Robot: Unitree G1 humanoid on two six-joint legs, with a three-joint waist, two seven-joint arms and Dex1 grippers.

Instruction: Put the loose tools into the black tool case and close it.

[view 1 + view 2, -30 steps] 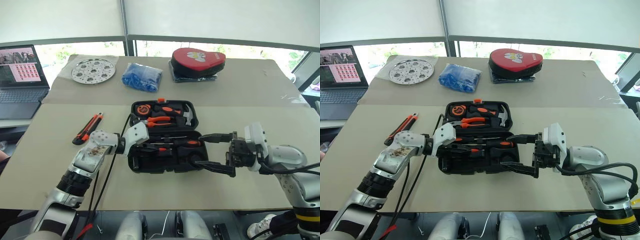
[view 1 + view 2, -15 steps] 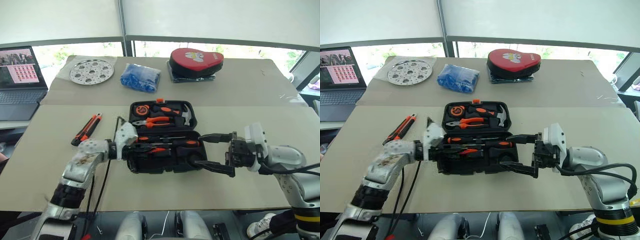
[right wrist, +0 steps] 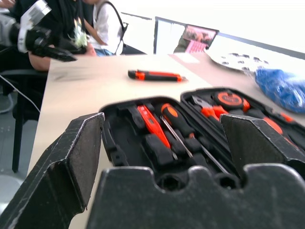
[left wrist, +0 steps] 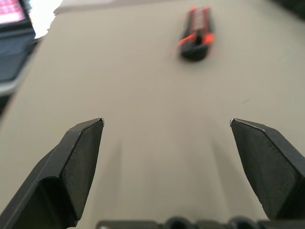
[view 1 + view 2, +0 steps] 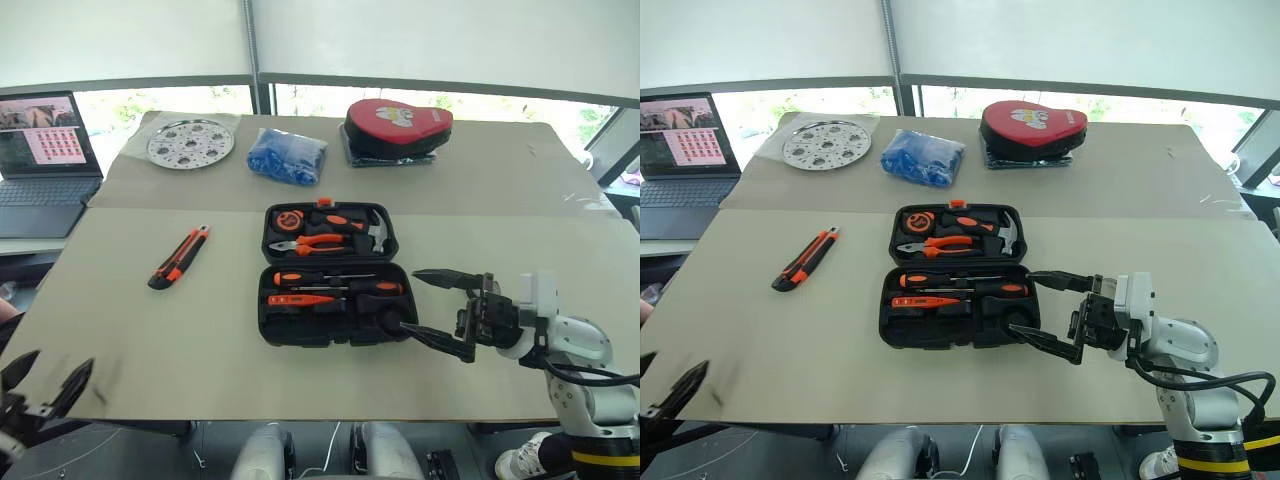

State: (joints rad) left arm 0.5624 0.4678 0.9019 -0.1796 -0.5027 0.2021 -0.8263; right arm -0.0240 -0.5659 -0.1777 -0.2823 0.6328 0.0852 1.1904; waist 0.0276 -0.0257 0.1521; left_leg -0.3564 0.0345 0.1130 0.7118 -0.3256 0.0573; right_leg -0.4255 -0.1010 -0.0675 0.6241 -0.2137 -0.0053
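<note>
Laptop (image 5: 40, 165), steel disc (image 5: 190, 142), blue bag (image 5: 287, 156)

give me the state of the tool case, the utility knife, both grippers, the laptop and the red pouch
black tool case: open, lid flat, tools in slots.
utility knife: loose on the table, outside the case.
left gripper: open, empty.
right gripper: open, empty, beside the case.
laptop: open, screen lit.
red pouch: closed.

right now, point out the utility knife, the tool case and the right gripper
utility knife (image 5: 179, 257), left eye view, middle of its orange-black body
tool case (image 5: 329, 338), left eye view, front rim of its lower half
right gripper (image 5: 412, 299), left eye view, midway between its open fingertips
</note>
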